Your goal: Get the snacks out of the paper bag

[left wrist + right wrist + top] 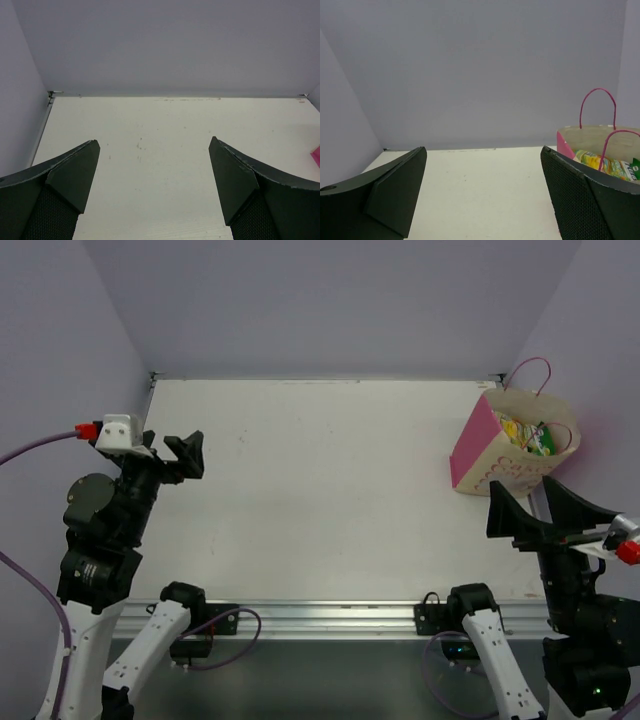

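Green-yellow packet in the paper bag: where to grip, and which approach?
Pinch the upper edge of the green-yellow packet, coming straight down through the bag's open mouth. The paper bag stands upright, so its walls block any side approach, and only the packet's top shows. Keep clear of the cord handles. The right gripper, open and nearest, looks the better choice.
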You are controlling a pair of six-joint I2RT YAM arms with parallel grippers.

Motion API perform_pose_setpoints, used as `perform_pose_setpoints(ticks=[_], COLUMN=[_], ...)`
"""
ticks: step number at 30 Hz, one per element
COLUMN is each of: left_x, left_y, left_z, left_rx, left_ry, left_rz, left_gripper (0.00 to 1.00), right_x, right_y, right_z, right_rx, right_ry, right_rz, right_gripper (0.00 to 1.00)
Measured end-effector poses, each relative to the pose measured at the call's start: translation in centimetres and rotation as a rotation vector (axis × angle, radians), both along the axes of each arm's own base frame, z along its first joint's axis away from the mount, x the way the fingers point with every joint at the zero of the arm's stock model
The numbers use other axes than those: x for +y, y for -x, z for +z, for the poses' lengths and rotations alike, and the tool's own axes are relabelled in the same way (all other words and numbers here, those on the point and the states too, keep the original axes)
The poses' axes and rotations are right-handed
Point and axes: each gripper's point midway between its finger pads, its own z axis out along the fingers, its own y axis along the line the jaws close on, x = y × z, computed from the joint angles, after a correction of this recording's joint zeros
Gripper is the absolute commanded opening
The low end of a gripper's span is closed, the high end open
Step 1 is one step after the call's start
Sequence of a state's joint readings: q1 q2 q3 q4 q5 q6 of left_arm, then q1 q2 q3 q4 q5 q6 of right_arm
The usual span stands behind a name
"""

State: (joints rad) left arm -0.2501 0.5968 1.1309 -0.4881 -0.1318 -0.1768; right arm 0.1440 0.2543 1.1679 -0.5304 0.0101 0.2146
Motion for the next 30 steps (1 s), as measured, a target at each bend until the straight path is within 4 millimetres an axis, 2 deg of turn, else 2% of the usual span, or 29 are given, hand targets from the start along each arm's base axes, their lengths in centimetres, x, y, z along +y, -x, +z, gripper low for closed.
perform_pose_setpoints(ticks=[5,8,11,14,18,21,23,25,27,30], left_x=[-0.8,-1.5,-2.3,-3.1,-4.0,-4.4,-4.6,-4.8,-5.1,-5.4], left_y=[-0.6,-1.4,-2.6,-3.4,-4.0,-3.9,-3.9,-3.8,-3.7,-3.5], left_z=[-0.6,-1.5,-2.9,-4.1,-5.3,-5.9,-6.0,-6.0,-6.0,-6.6], left_rx=[0.027,0.066,0.127,0.175,0.224,0.245,0.249,0.25,0.251,0.262], left_ry=[-0.001,-0.009,-0.011,-0.015,-0.023,-0.025,-0.025,-0.024,-0.022,-0.022], left_rz=[-0.037,-0.059,-0.084,-0.117,-0.155,-0.179,-0.192,-0.207,-0.224,-0.244], left_gripper=[1.0,1.0,1.0,1.0,1.0,1.0,1.0,1.0,1.0,1.0], right_x=[-0.7,-0.6,-0.1,0.3,-0.4,-2.2,-4.3,-6.0,-6.6,-6.6], right_y=[-0.8,-2.1,-5.5,-10.5,-17.7,-23.4,-26.4,-28.0,-29.2,-30.8], right_z=[-0.7,-0.5,0.2,-0.3,-3.5,-5.7,-8.1,-10.7,-12.4,-14.2], right_rx=[0.036,0.088,0.171,0.276,0.451,0.577,0.665,0.76,0.828,0.896], right_ry=[-0.015,-0.007,0.003,0.019,0.091,0.119,0.117,0.116,0.118,0.118], right_rz=[-0.043,-0.047,-0.049,-0.067,-0.156,-0.207,-0.255,-0.285,-0.28,-0.244], right_gripper=[0.99,0.99,0.99,0.99,0.99,0.97,0.95,0.92,0.87,0.87])
